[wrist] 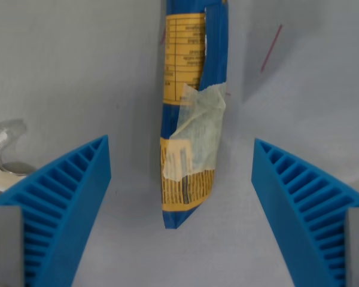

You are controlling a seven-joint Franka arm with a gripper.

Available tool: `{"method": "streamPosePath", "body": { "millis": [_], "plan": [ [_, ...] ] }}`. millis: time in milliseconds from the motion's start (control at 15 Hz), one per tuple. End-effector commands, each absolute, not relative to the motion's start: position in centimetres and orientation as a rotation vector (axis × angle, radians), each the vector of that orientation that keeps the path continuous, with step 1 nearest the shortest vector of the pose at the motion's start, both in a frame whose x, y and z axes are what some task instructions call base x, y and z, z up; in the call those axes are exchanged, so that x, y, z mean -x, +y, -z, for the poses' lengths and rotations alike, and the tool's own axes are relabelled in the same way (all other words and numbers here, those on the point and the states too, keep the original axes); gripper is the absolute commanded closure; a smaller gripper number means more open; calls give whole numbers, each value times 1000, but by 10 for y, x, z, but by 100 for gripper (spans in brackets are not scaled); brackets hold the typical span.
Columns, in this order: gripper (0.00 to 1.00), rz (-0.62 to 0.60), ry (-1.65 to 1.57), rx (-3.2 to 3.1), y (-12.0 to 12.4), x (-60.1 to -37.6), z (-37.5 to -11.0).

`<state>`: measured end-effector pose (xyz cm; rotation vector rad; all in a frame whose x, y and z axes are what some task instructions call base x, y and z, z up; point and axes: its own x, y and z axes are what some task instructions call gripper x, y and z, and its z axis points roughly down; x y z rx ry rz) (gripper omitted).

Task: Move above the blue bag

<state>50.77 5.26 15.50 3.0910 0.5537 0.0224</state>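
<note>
- Blue bag (194, 113): narrow packet, blue film with a yellow printed label panel and a patch of pale tape stuck across its middle. It lies lengthwise on the grey surface (72, 78), running from between the fingertips away to the far edge of the wrist view, its near end just past the fingertip line.
- Handling, judged: probably light; a soft, crinkly film wrapper that would give under pressure and could slip on its glossy faces. Contents unknown, so fragility cannot be told.
- Where to take hold, judged: across the narrow width at mid-length, about where the tape sits. There the body looks fullest, and the fingers would close on its two long sides.
- Hand (180, 158): released, its two blue ribbed fingers (72, 197) spread wide. One stands on each side of the bag, well apart from it, and nothing is held.
- Pose: wrist pointing straight down at the surface, hand hovering clear of the bag, which sits nearly central in the gap, a little toward the wrist view's right finger.
- Other item: clear, shiny object (5, 152) beyond the wrist view's left finger, partly cut off by the frame edge; identity uncertain.
</note>
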Motion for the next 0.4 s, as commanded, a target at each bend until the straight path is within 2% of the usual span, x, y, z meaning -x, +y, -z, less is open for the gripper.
{"method": "streamPosePath", "body": {
  "millis": [67,400],
  "plan": [
    [0,-64,633,-3152,54,-514,-151],
    [0,-48,616,-3156,54,-516,-150]
  ]
}}
